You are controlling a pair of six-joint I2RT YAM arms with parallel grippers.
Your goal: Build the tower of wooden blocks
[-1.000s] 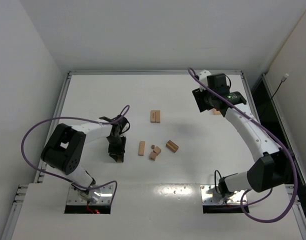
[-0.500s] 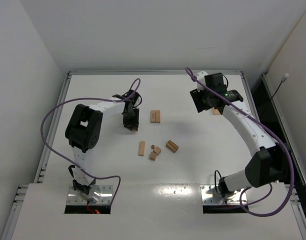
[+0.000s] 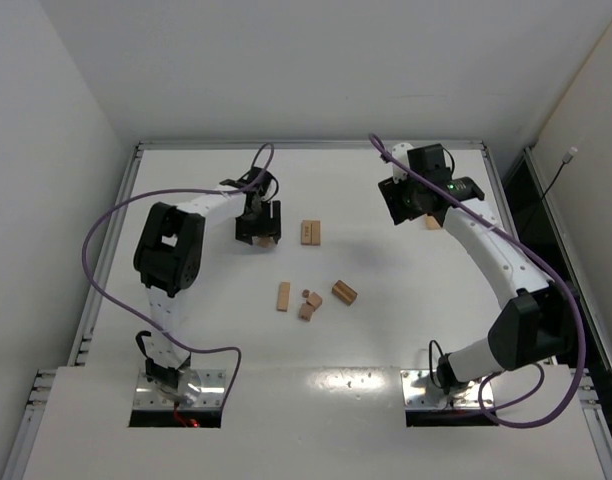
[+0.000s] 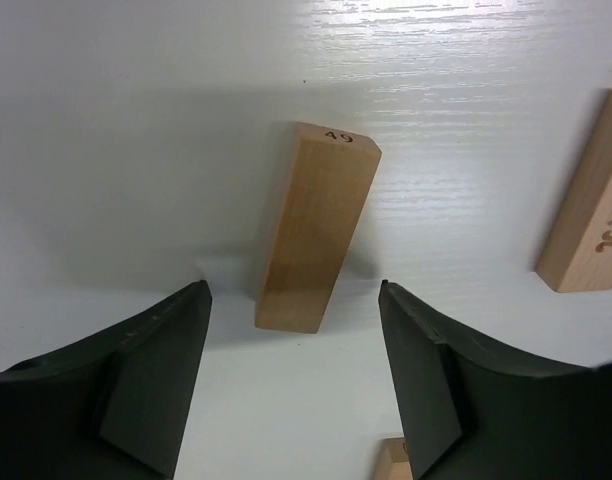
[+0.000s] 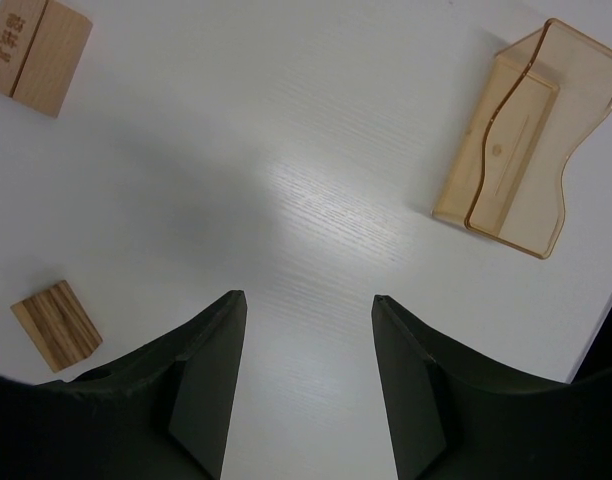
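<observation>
While the plank marked 49 (image 4: pixel 316 225) lies flat on the surface (image 4: pixel 136 60), you have the left end effector (image 4: pixel 293 292) spread wide with that plank's near end between its fingers (image 4: pixel 136 385), touching neither. Some paired planks (image 4: pixel 591 210) lie near, to its right. Your right end effector (image 5: pixel 306 300) hangs wide too, holding nothing, with a striped block (image 5: pixel 54 325) and an amber box (image 5: pixel 511 165) nearby.
</observation>
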